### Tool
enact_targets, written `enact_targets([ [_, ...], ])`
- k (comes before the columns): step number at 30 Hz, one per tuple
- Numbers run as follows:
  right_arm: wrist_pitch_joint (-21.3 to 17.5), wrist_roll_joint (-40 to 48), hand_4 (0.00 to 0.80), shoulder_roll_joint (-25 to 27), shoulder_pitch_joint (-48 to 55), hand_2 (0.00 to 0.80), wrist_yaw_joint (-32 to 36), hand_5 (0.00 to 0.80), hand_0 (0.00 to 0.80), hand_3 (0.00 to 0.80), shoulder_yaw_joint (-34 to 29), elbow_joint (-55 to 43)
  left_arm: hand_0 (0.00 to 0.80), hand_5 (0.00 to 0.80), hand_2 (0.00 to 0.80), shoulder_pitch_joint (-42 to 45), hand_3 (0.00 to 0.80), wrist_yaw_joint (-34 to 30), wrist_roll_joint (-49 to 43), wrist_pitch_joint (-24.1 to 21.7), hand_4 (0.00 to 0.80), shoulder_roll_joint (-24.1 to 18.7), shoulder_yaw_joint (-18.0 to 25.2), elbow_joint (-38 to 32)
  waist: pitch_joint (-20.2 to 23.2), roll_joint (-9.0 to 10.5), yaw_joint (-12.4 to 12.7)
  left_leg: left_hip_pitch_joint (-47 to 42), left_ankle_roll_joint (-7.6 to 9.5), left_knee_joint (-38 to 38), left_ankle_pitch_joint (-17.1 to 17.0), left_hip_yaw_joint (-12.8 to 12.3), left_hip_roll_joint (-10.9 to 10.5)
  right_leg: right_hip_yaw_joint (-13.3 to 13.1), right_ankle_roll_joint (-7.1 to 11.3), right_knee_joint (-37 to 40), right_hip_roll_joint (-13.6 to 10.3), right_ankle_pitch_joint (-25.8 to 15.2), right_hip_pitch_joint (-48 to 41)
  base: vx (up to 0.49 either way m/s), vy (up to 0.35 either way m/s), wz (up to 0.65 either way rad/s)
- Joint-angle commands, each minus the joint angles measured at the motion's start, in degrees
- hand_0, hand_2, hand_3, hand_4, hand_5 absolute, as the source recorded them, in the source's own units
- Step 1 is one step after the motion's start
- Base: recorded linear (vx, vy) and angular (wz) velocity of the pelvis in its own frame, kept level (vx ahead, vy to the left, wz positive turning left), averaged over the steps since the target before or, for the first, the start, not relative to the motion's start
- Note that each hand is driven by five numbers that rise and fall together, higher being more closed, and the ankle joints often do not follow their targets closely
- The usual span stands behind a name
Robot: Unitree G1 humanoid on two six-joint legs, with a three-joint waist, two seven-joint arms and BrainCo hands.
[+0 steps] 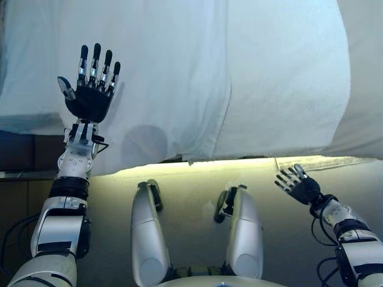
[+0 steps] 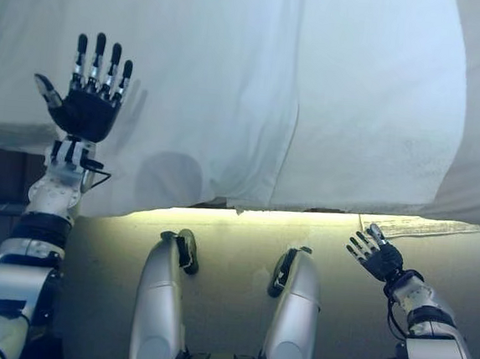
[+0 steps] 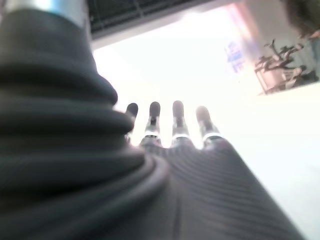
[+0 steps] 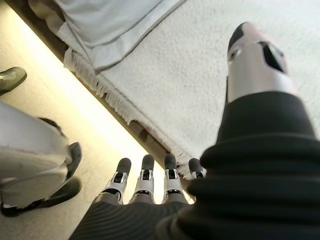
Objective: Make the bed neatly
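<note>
A bed fills the upper part of the eye views, covered by a white sheet point(image 1: 161, 78) on the left and a white fringed blanket point(image 1: 287, 84) on the right; both hang over the bed's near edge. My left hand point(image 1: 90, 98) is raised over the sheet's left part, palm up, fingers straight and spread, holding nothing. My right hand point(image 1: 299, 185) is low at the lower right, just below the blanket's hanging edge, fingers straight, empty. In the right wrist view the fingers point(image 4: 145, 182) point at the blanket's fringe point(image 4: 120, 107).
A lit strip point(image 1: 197, 166) runs under the bed's near edge above a pale floor point(image 1: 191, 197). A dark bed frame or side panel point(image 1: 24, 152) shows at the far left below the sheet.
</note>
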State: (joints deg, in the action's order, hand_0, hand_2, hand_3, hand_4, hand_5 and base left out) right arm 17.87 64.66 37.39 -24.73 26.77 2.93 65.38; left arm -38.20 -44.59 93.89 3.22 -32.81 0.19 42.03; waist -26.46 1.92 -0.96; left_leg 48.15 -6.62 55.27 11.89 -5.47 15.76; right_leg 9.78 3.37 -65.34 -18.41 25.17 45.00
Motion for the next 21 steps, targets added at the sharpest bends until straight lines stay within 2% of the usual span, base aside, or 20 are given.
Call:
enact_targets([
  [1, 0.1, -0.2, 0.000, 3.5, -1.0, 0.000, 1.1, 0.000, 0.000, 0.000, -0.2, 3.5, 0.000, 0.000, 0.000, -2.1, 0.000, 1.3, 4.5, -0.4, 0.000, -2.5, -0.1, 5.3, 1.1, 0.47, -0.3, -2.8, 0.39, -0.5, 6.4, -0.3, -0.5, -1.1, 1.79, 5.0, 0.1, -7.3, 2.7, -0.024, 0.007, -0.08],
  [5, -0.2, 0.7, 0.000, 4.5, -1.9, 0.000, 1.2, 0.000, 0.000, 0.000, -0.2, 4.3, 0.000, 0.000, 0.000, -1.5, 0.000, 3.4, 4.9, 0.3, 0.000, -3.2, 0.2, 12.3, 0.6, 0.76, -0.5, -1.4, 0.29, 0.4, 6.8, -0.4, 0.1, -0.9, 1.75, 4.4, 0.1, -6.9, 3.7, -0.022, 0.009, -0.04],
  [10, -0.3, 1.4, 0.000, 6.6, -3.4, 0.000, 1.6, 0.000, 0.000, 0.000, -0.3, 5.3, 0.000, 0.000, 0.000, 0.4, 0.000, 6.1, 5.7, 3.0, 0.000, -4.1, 1.2, 18.6, 0.0, -0.04, -0.4, -0.3, 0.12, 1.6, 7.4, -0.7, 0.2, -1.0, 1.64, 3.8, -0.5, -6.3, 4.4, -0.014, 0.024, -0.01],
  [21, -0.8, 2.5, 0.000, 9.9, -5.2, 0.000, 3.5, 0.000, 0.000, 0.000, 0.4, 4.2, 0.000, 0.000, 0.000, 4.7, 0.000, 11.5, 10.6, 4.5, 0.000, -6.4, 5.3, 25.0, -0.4, -0.72, 0.5, 3.1, -0.13, 5.5, 9.3, -0.1, 0.5, -0.7, 1.19, 0.8, -1.9, -4.3, 7.0, -0.033, 0.016, 0.01],
])
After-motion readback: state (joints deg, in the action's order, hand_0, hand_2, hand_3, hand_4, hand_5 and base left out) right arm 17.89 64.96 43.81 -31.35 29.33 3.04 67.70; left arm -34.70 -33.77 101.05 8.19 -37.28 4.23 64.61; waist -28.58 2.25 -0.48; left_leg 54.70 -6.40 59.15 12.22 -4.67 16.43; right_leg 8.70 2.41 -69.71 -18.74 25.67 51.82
